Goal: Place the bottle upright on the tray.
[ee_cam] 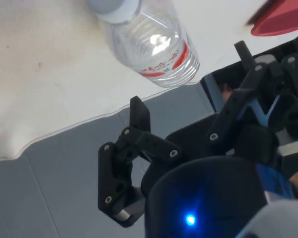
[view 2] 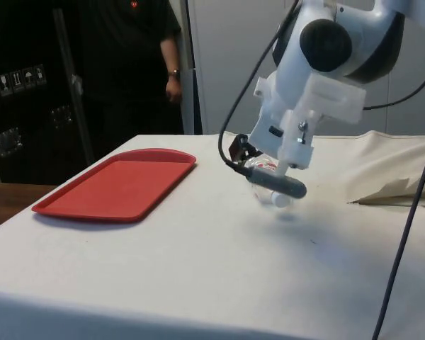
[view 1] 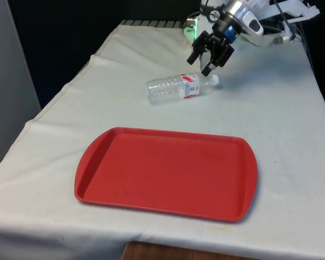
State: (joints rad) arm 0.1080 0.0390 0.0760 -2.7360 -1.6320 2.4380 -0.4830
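A clear plastic bottle [view 1: 176, 88] with a red-and-white label and a white cap lies on its side on the cloth, cap towards the front view's right. My gripper [view 1: 199, 65] hangs open just above its cap end, tilted, with nothing between the fingers. The red tray [view 1: 168, 173] sits nearer the front edge, with nothing on it. In the side view the gripper [view 2: 241, 152] covers most of the bottle; its cap [view 2: 278, 200] peeks out below. The wrist view has the bottle [ee_cam: 151, 47] beyond the spread gripper [ee_cam: 191, 82], not touching it.
A person in dark clothes [view 2: 131, 64] stands behind the table's far side in the side view. A corner of the tray [ee_cam: 283, 20] appears in the wrist view. White cloth [view 1: 281, 124] lies bare around bottle and tray.
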